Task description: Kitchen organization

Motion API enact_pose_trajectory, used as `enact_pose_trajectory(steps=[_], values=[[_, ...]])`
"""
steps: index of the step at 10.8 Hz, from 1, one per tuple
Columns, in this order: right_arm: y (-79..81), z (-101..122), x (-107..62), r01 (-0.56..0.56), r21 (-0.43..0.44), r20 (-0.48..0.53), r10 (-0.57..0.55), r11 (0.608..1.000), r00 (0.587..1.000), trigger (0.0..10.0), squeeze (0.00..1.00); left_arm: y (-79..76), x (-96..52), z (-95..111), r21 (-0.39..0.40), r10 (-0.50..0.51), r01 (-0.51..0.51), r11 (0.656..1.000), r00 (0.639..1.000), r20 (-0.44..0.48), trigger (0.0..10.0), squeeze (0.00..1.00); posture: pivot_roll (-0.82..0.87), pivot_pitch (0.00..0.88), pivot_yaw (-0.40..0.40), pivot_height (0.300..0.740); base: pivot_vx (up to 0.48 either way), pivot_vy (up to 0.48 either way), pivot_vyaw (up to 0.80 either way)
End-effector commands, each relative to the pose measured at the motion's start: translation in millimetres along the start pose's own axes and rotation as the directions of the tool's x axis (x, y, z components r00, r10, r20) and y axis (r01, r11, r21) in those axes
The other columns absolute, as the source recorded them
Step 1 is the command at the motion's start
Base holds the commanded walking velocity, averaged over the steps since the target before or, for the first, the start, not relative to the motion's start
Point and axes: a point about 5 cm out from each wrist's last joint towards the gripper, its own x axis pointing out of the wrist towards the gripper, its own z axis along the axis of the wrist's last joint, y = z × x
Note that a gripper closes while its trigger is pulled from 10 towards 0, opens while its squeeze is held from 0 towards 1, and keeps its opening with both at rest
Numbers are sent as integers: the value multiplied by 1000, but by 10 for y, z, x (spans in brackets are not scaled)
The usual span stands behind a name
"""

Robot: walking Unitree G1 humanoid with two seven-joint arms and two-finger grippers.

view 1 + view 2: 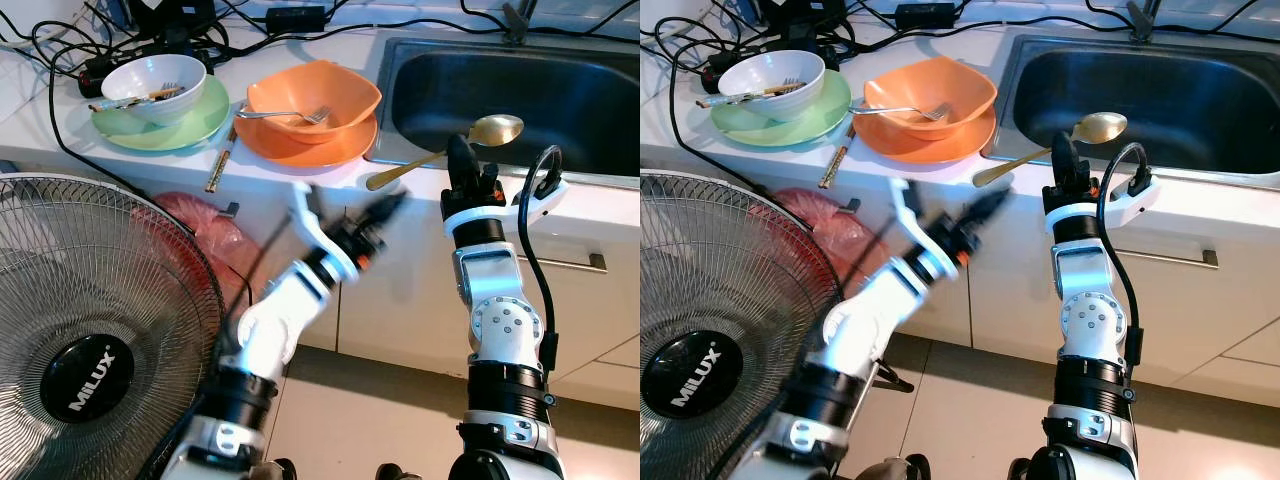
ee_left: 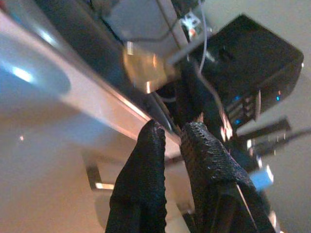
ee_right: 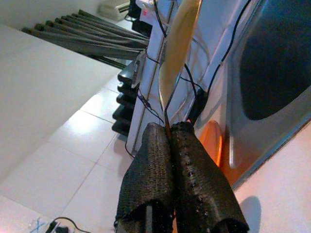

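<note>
Right wrist view: we see the right pincer (image 3: 171, 127) with its two black fingers pressed together on the handle of the gold spoon (image 3: 177, 48).
Gold spoon: in the head views it (image 1: 462, 145) is held up over the front edge of the worktop (image 1: 330, 180), bowl end above the sink rim, handle slanting down toward our left.
Right pincer: it (image 1: 462, 150) is raised in front of the sink (image 1: 520, 90), clamped on the spoon partway along the handle.
Left pincer: it (image 1: 385, 210) is blurred, below the worktop edge and just left of the right arm; in the left wrist view its fingers (image 2: 146, 165) stand narrowly apart, and we see nothing between them.
Orange bowl: it (image 1: 312, 100) sits on an orange plate (image 1: 300, 148) beside the sink, a fork (image 1: 290, 114) lying in it.
White bowl: it (image 1: 153, 88) rests on a green plate (image 1: 160, 128) further left, with cutlery in it.
Chopsticks: they (image 1: 222, 160) lie between the two plates.
Cables: black ones (image 1: 60, 50) trail over the back of the worktop.
Fan: a caged one (image 1: 90, 340) stands on the left, a red bag (image 1: 205, 235) behind it.
</note>
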Motion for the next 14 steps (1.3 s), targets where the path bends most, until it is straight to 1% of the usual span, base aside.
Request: enact_pose_trajectory(steps=[1,3,4,5,6,7,8,9,10,11,12,13,14], values=[[95,-24,43,-26,29,13,26,999,1000,0,0,-211,147,-181,-63,-85,84,994,996,-12,10000,0,42,166,59,740,0,0,0],[94,-19,48,-28,32,13,27,999,1000,0,0,-204,140,-193,-49,-84,83,995,996,-24,10000,0,45,162,59,740,0,0,0],[91,-18,49,-27,27,13,27,999,1000,0,0,-201,138,-189,-7,-77,77,997,996,-33,10000,0,45,157,59,740,0,0,0],[84,4,50,-19,-6,20,19,1000,1000,0,0,-231,141,-178,92,-82,87,992,995,-61,10000,0,46,154,60,740,0,0,0],[76,55,62,0,-35,46,2,999,999,0,0,-260,138,-161,178,-88,102,979,992,-86,10000,0,44,151,61,740,0,0,0],[75,108,73,11,-53,68,-7,999,998,0,0,-274,135,-129,186,-90,102,977,993,-72,10000,0,46,146,61,740,0,0,0],[74,206,88,39,-89,119,-28,995,993,0,0,-270,136,-49,202,-80,85,976,996,-33,10000,0,45,146,60,740,0,0,0],[77,279,98,56,-95,161,-40,994,986,0,0,-271,144,5,226,-74,74,971,997,-11,10000,0,45,146,60,740,0,0,0],[99,330,106,72,-163,177,-42,984,983,0,0,-289,149,40,262,-73,71,963,997,-1,10000,0,46,152,60,740,0,0,0],[130,372,120,86,-256,193,-36,963,981,10000,0,-295,155,78,317,-54,47,947,998,13,10000,0,44,159,60,740,0,0,0],[148,387,129,91,-330,191,-28,940,981,10000,0,-272,166,135,366,-13,-5,930,999,47,10000,0,47,160,57,740,0,0,0],[185,389,140,83,-421,182,-6,903,983,10000,0,-245,173,221,418,22,-58,906,996,91,10000,0,47,162,56,740,0,0,0],[239,419,157,93,-527,197,16,845,980,10000,0,-248,175,354,477,32,-99,873,989,146,10000,0,46,163,55,740,0,0,0]])
